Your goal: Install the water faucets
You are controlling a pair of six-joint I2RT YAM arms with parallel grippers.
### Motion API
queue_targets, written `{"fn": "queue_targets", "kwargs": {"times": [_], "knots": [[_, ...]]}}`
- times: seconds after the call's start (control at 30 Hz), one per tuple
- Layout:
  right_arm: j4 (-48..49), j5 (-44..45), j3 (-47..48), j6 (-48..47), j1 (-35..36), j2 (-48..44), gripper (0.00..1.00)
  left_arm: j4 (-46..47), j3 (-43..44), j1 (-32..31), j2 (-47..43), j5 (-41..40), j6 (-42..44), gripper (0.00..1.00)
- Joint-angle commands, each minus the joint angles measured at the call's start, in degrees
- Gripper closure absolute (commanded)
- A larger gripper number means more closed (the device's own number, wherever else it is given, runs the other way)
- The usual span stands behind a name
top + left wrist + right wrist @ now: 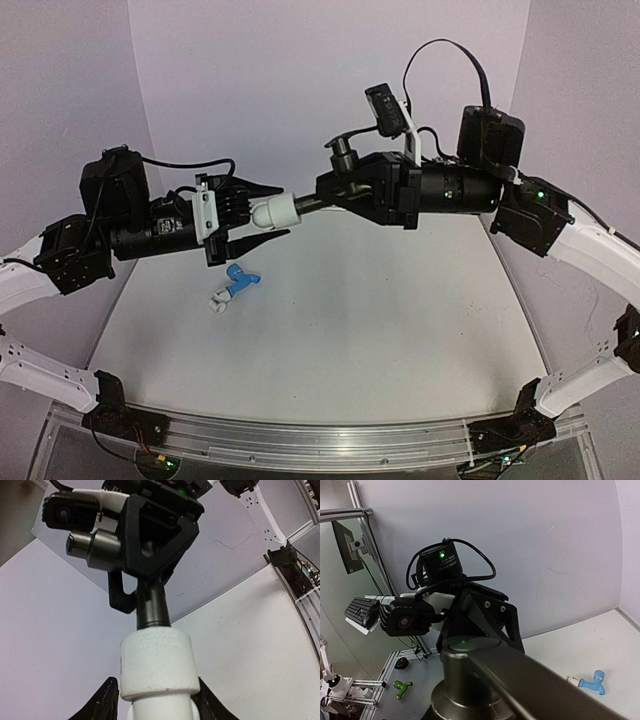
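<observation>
Top external view: a light blue plastic faucet [242, 277] lies on the white table [400, 330], left of centre, with a small white fitting [218, 300] at its near end. Above and just beyond it, held in the air, the left gripper [272, 213] opens around a white cylindrical plastic pipe fitting [156, 665]. From the right, the right gripper [335, 192] grips a dark silvery-grey metal faucet [152, 605], whose stem enters that fitting's open end.

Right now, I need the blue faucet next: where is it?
Top view: the blue faucet lies on the table, left of centre, just below the left gripper in the picture.
</observation>
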Motion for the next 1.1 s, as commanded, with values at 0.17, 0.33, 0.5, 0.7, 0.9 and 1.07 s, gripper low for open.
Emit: {"fn": "queue_targets", "kwargs": {"times": [0.17,0.33,0.5,0.7,0.9,1.07], "knots": [[5.67,0.12,3.02,-2.37,-0.35,-2.15,1.00,3.15,-0.23,0.15,-0.48,-4.91,-4.51,0.34],[2.85,4.71,3.49,-15.04,-0.64,-4.28,1.00,-1.16,2.57,0.15,-1.02,-8.57,-15.84,0.19],[2.65,11.11,0.83,-34.29,-0.65,-8.97,1.00,-9.02,5.40,0.27,-2.28,-8.41,-32.34,0.07],[2.88,8.61,-4.18,-52.56,-0.64,-13.21,1.00,-15.49,10.06,2.13,1.01,1.36,-49.81,0.00],[3.11,6.78,-6.03,-61.38,-0.61,-14.33,1.00,-20.66,20.10,15.39,10.65,36.53,-64.78,0.03],[3.03,6.45,-7.30,-66.24,-0.56,-15.08,1.00,-10.59,17.65,17.90,13.40,49.02,-73.68,0.06]]}}
